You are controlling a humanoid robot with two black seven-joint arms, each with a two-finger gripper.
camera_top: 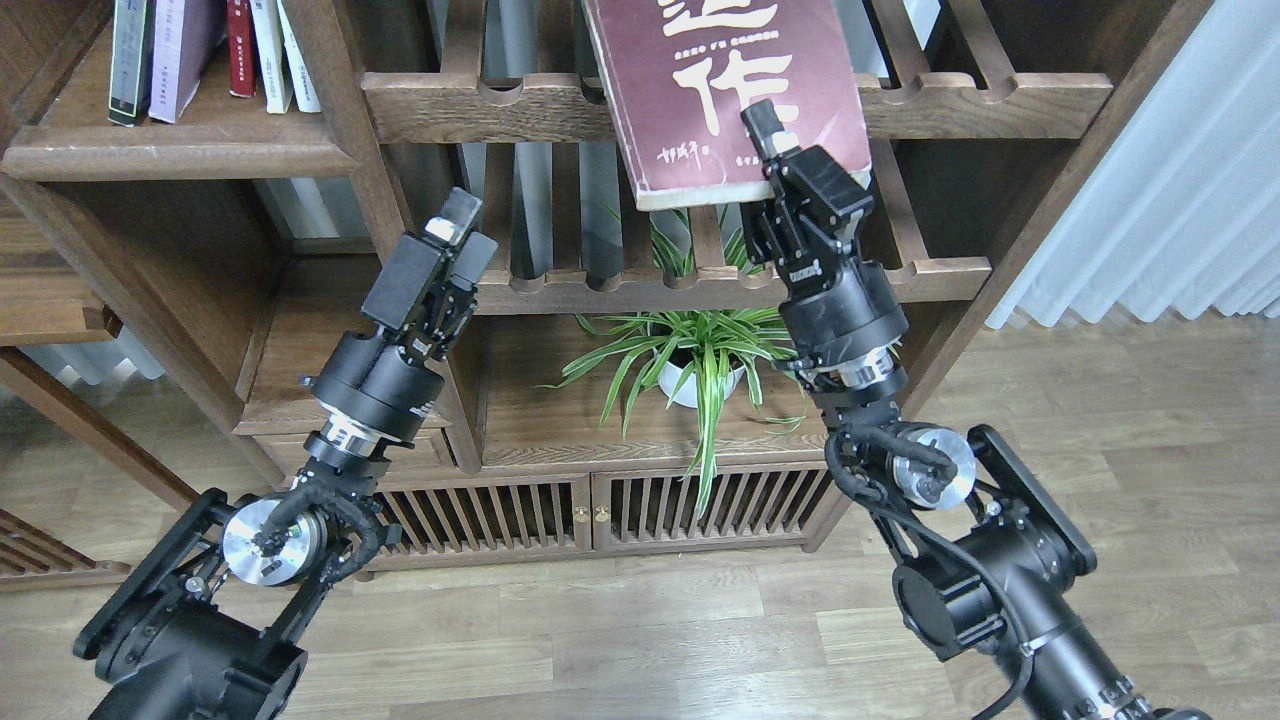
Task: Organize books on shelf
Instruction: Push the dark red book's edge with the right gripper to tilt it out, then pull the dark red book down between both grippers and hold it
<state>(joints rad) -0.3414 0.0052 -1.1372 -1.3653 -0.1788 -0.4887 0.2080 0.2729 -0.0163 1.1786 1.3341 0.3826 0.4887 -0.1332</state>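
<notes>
Maroon book point(700, 90): thick, with large white Chinese characters on its cover; held tilted in front of the upper slatted rack point(960, 95), its lower pale edge hanging below that rack's scalloped front rail.
Right gripper point(800, 165): pinches the maroon book at its lower edge, a little right of the middle, one finger lying over the cover, the other behind it.
Left gripper point(458, 238): holds nothing; its fingers stand wide open, left of and below the maroon book, in front of the lower slatted rack point(700, 285).
Shelf point(180, 150): dark brown plank with a thick rounded front edge, well to the left of the maroon book, at about its height.
Shelved books point(215, 50): stand upright in a row on the shelf; only their lower parts show.
Potted plant point(695, 365): green, in a white pot, directly below the maroon book.
</notes>
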